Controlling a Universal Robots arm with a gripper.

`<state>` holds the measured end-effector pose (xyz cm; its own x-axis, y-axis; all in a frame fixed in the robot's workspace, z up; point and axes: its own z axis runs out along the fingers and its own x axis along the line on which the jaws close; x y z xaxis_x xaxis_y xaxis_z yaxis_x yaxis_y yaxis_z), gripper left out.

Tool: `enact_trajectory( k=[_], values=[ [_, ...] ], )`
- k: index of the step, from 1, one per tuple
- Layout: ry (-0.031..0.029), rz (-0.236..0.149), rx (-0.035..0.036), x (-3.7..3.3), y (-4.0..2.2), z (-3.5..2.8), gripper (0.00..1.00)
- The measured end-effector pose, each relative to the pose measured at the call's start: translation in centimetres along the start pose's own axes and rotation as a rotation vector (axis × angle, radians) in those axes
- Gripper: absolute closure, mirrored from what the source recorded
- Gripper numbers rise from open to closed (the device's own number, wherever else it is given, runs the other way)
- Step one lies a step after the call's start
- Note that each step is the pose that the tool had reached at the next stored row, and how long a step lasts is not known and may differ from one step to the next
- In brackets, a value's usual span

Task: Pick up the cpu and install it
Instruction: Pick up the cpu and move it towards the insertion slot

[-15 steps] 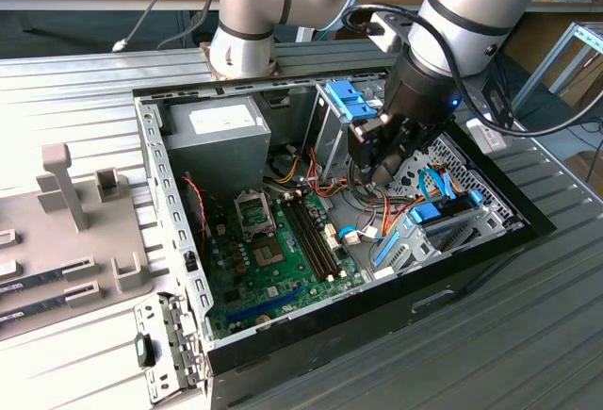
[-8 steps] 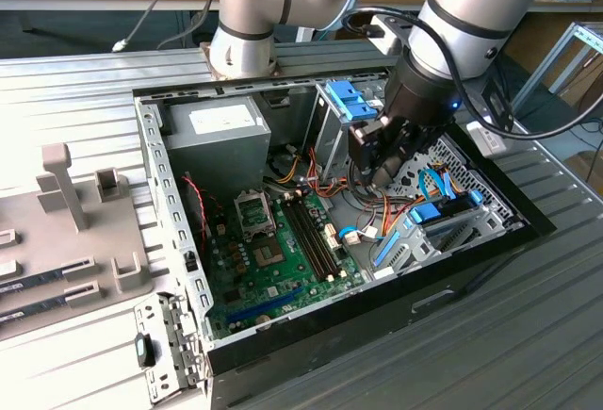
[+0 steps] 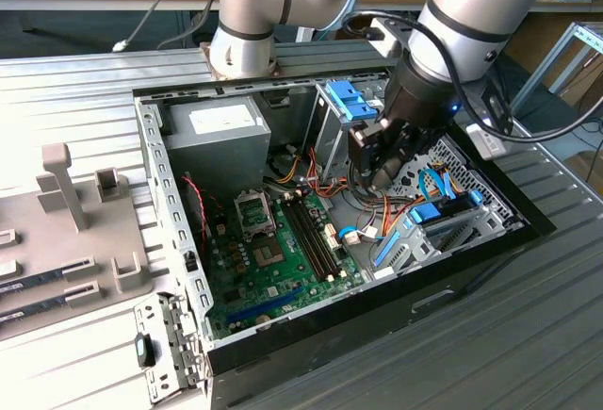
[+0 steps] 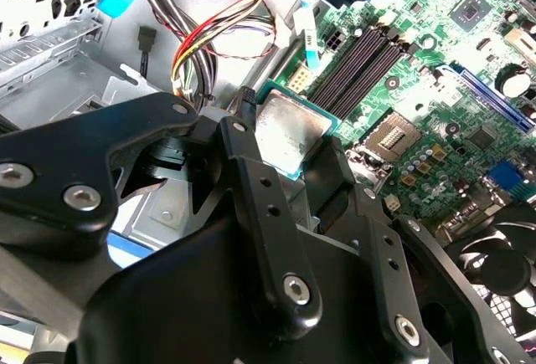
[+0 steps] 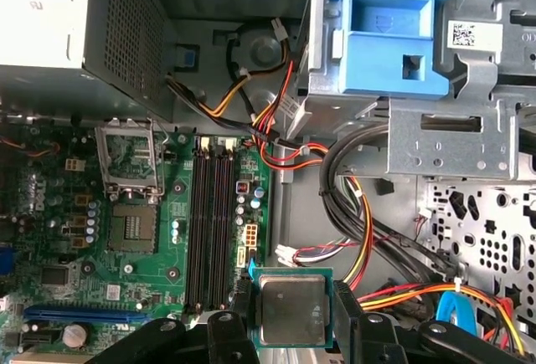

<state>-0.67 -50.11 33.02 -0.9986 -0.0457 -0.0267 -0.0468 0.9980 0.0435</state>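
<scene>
The cpu (image 5: 291, 305), a small square chip with a dull silver top and a green edge, is clamped between the black fingers (image 5: 237, 326) of my gripper (image 5: 291, 320), which is shut on it. In the second wrist view the cpu (image 4: 287, 132) sits tilted at the gripper (image 4: 283, 153) tip. In the exterior view the gripper (image 3: 381, 163) hangs inside the open computer case, above the cables to the right of the memory slots (image 3: 311, 231). The bare socket (image 5: 132, 226) (image 3: 255, 214) lies on the green motherboard (image 3: 273, 278), its hinged metal frame (image 5: 130, 159) lifted open.
A grey power-supply box (image 3: 212, 137) fills the case's back corner. Bundled coloured cables (image 5: 352, 213) and a blue drive bracket (image 5: 389, 29) crowd the gripper's side. Outside the case, at the exterior view's left, a tray (image 3: 57, 278) holds memory sticks.
</scene>
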Motion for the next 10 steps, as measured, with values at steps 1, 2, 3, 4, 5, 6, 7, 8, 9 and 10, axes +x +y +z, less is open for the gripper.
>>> enact_trajectory(
  k=[1, 2, 3, 4, 5, 6, 7, 8, 9, 10],
  values=[
    [-0.0001, 0.0, 0.0, 0.0, -0.01, 0.04, 0.53],
    [0.0, 0.0, 0.0, 0.0, -0.02, 0.08, 0.53],
    [0.0, 0.0, 0.0001, 0.0, -0.03, 0.12, 0.53],
    [0.0, 0.0, 0.0001, 0.01, -0.04, 0.14, 0.53],
    [0.0, 0.0, 0.0, 0.01, -0.04, 0.16, 0.53],
    [0.0, 0.0, 0.0, 0.01, -0.05, 0.18, 0.53],
    [0.0, 0.0, 0.0001, 0.01, -0.05, 0.21, 0.53],
    [0.0, 0.0, 0.0, 0.01, -0.06, 0.22, 0.53],
    [0.0, 0.0, 0.0001, 0.01, -0.08, 0.24, 0.53],
    [0.0, 0.0, -0.0001, 0.02, -0.1, 0.28, 0.53]
  ],
)
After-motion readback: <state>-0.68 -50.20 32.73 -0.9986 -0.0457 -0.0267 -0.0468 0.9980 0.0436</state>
